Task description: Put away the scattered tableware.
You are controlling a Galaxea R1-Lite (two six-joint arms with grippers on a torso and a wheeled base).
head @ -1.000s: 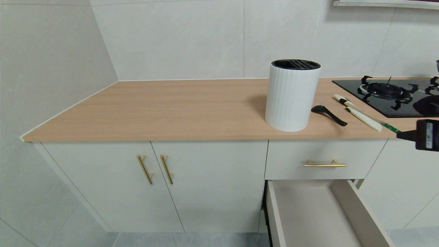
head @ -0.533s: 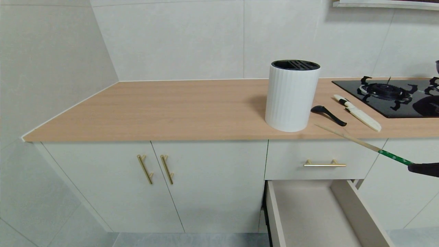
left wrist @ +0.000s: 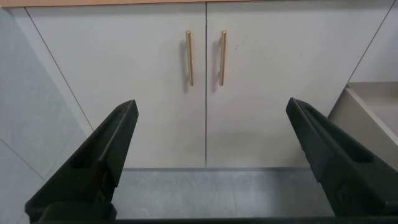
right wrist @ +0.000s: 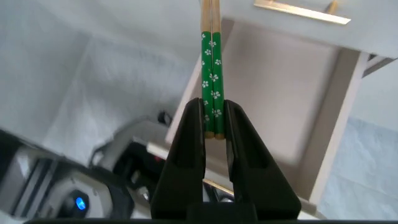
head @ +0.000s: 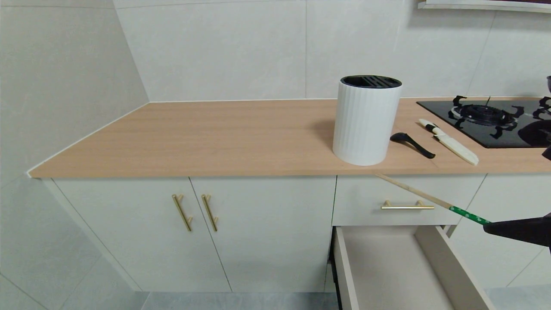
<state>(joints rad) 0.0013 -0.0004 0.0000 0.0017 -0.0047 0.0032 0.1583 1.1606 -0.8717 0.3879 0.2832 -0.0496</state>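
While the right pincer [right wrist: 213,106] grips chopsticks [head: 424,199] over the open drawer [head: 447,267], the left pincer [left wrist: 210,109] gapes wide.
A white holder [head: 366,122], spoon [head: 412,144] and knife [head: 450,142] sit on the surface [head: 215,137].

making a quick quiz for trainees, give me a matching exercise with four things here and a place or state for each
Things:
1 chopsticks
2 black spoon
3 knife
4 drawer

Places or states:
a pulled open
b clamped in the right gripper
c on the counter, between the white holder and the knife
d on the counter, beside the stove

Pairs: 1-b, 2-c, 3-d, 4-a
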